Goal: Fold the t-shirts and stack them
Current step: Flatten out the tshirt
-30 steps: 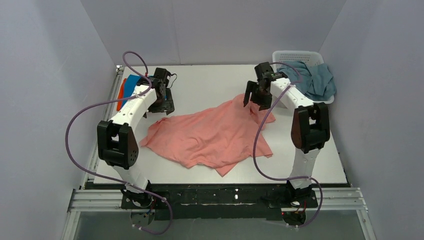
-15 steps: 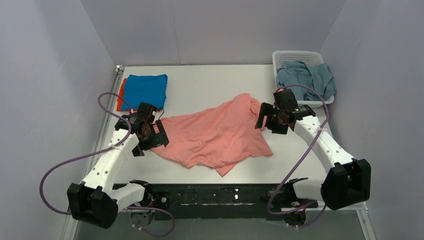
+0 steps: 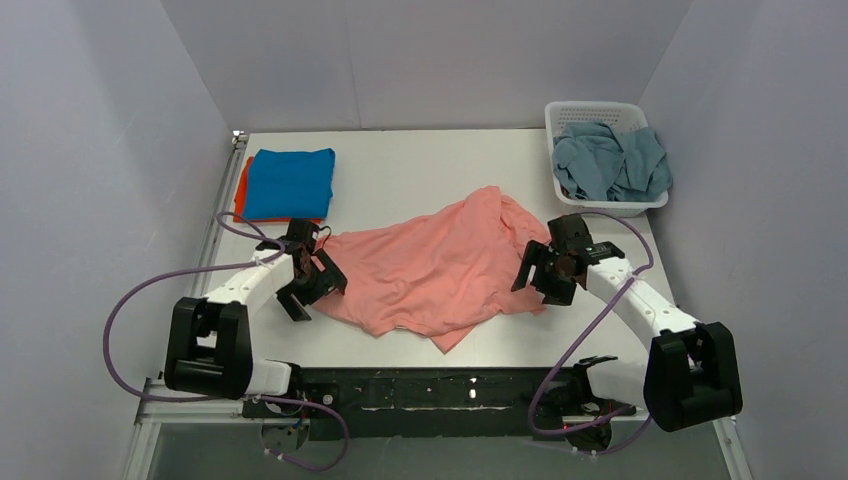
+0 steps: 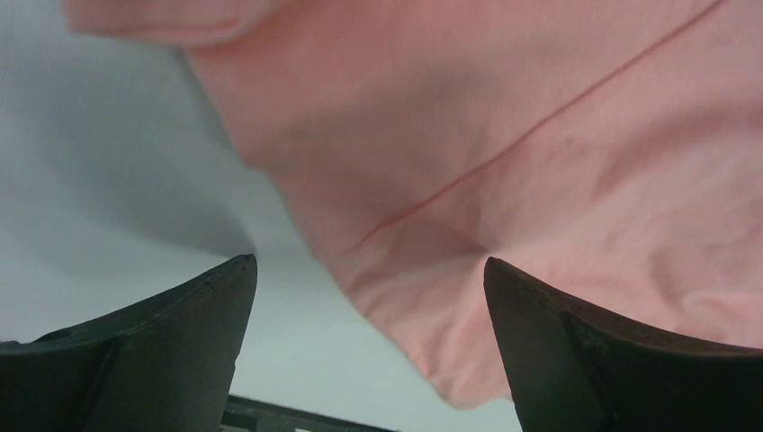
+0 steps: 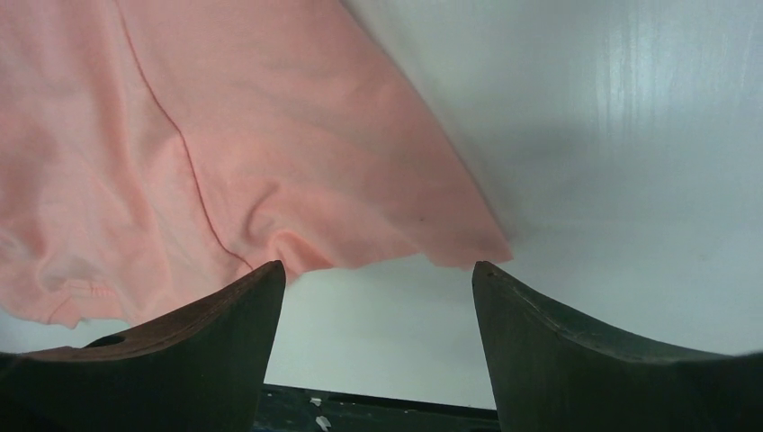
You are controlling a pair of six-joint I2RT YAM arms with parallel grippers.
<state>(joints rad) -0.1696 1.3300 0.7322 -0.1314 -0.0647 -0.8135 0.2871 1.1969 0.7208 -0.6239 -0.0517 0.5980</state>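
Evidently poised to pinch its side edges, the left gripper (image 3: 317, 291) and right gripper (image 3: 538, 286) hover wide open either side of the salmon-pink t-shirt (image 3: 430, 270).

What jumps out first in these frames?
The salmon-pink t-shirt sprawls crumpled across the middle of the table. The left gripper and right gripper, both open and holding nothing, sit low at its left and right edges. At the far left a blue t-shirt lies folded on an orange t-shirt; at the far right a grey-blue t-shirt is heaped in the white basket.
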